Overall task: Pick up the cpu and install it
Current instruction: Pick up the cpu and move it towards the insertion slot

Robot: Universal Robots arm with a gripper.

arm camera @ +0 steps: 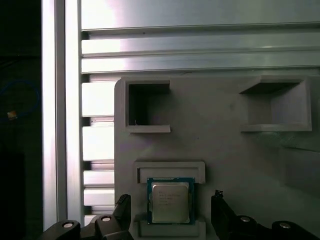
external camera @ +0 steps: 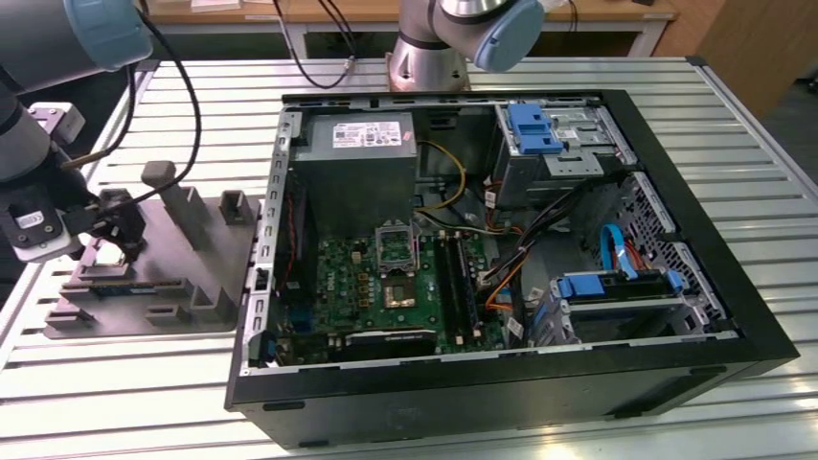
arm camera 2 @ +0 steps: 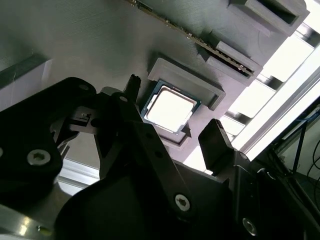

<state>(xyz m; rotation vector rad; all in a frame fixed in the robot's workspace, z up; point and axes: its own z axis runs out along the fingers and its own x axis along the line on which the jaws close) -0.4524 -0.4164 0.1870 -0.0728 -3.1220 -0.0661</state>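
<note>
silvery cpu in fixture pocket, tool spread astride it; exterior view: open computer case

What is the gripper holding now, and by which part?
Nothing. The open gripper straddles the cpu, which lies in the grey fixture, fingers clear of it.

Shiny metal-topped cpu in matt grey plastic fixture

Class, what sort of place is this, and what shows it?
Probably a robotics lab bench for PC assembly: a robot arm, an opened PC case on a metal table, and a cpu seated in a grey fixture.
</note>
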